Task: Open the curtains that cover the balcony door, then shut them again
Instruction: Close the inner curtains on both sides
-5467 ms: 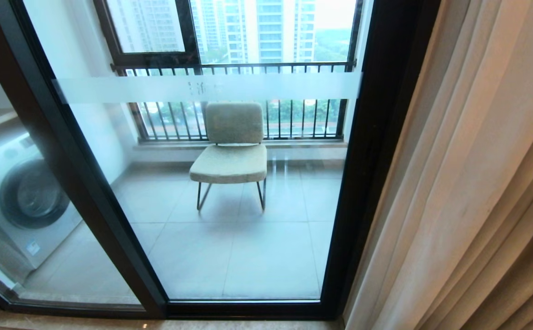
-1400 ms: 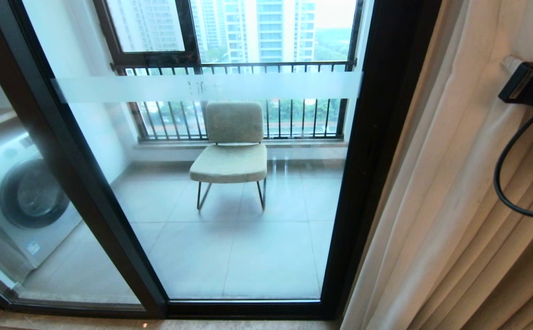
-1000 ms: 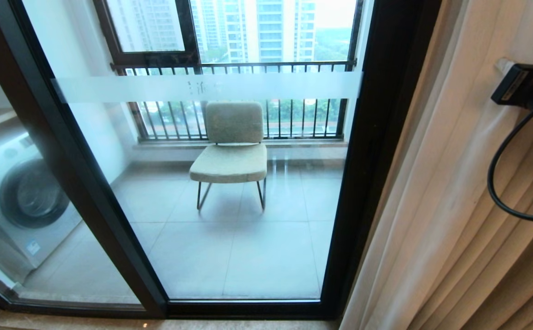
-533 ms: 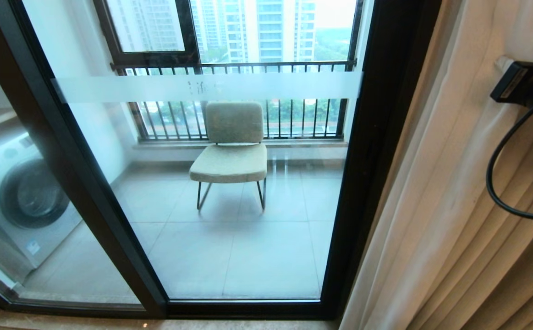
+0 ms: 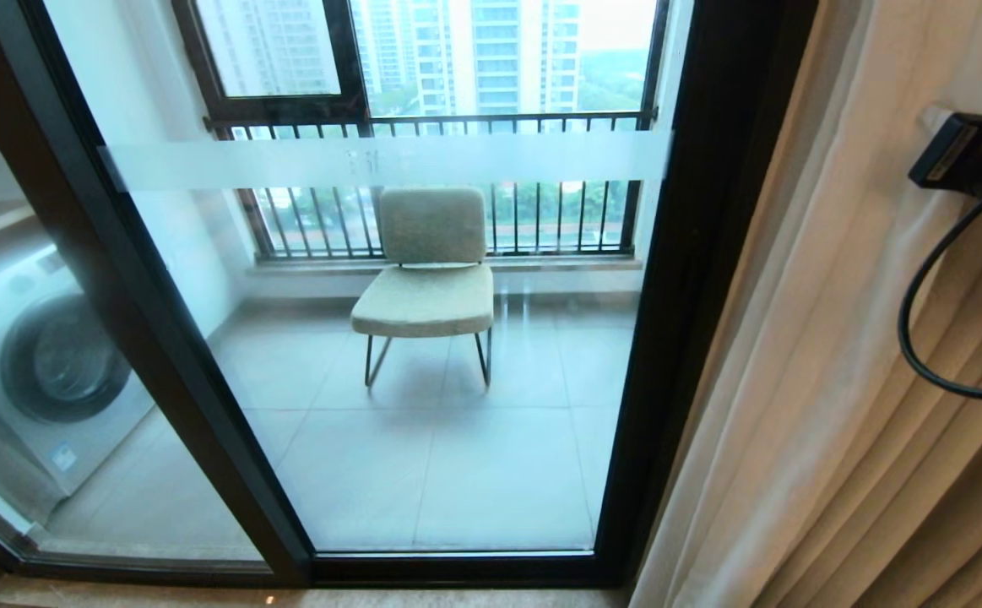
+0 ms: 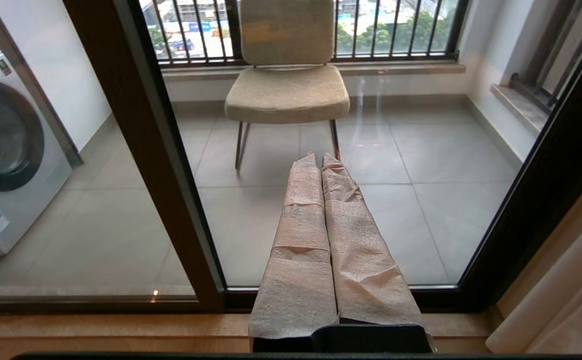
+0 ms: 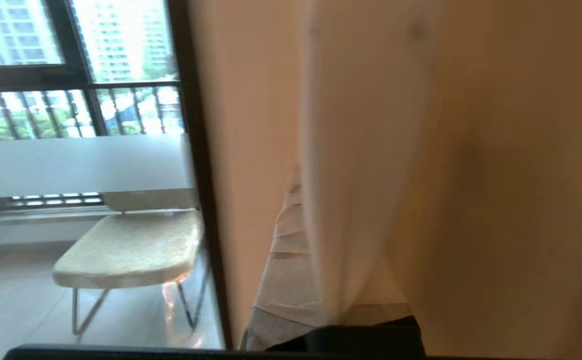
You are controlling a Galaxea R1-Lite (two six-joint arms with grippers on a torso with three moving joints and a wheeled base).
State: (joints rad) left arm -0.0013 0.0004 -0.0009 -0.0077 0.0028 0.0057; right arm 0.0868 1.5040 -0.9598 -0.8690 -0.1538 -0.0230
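The balcony door (image 5: 423, 456) stands uncovered, its glass in dark frames with a frosted band (image 5: 288, 165) across it. The curtains (image 5: 837, 380) hang bunched in beige pleats at the right of the door. My right gripper (image 5: 934, 118) is raised at the right edge, pressed into those folds. In the right wrist view a fold of the curtains (image 7: 371, 150) runs down between the taped fingers (image 7: 285, 260), and the right gripper (image 7: 303, 192) is shut on it. My left gripper (image 6: 321, 156) is shut on nothing, held low and pointing at the glass.
Behind the glass are a beige chair (image 5: 427, 279), a washing machine (image 5: 43, 363) at the left and a barred window (image 5: 423, 127). A wooden sill (image 6: 95, 330) runs along the door's foot. A black cable (image 5: 921, 338) loops from my right wrist.
My right arm, absent in the earliest frame, has come in at the right edge and into the curtain folds. Over the last second it has hardly moved.
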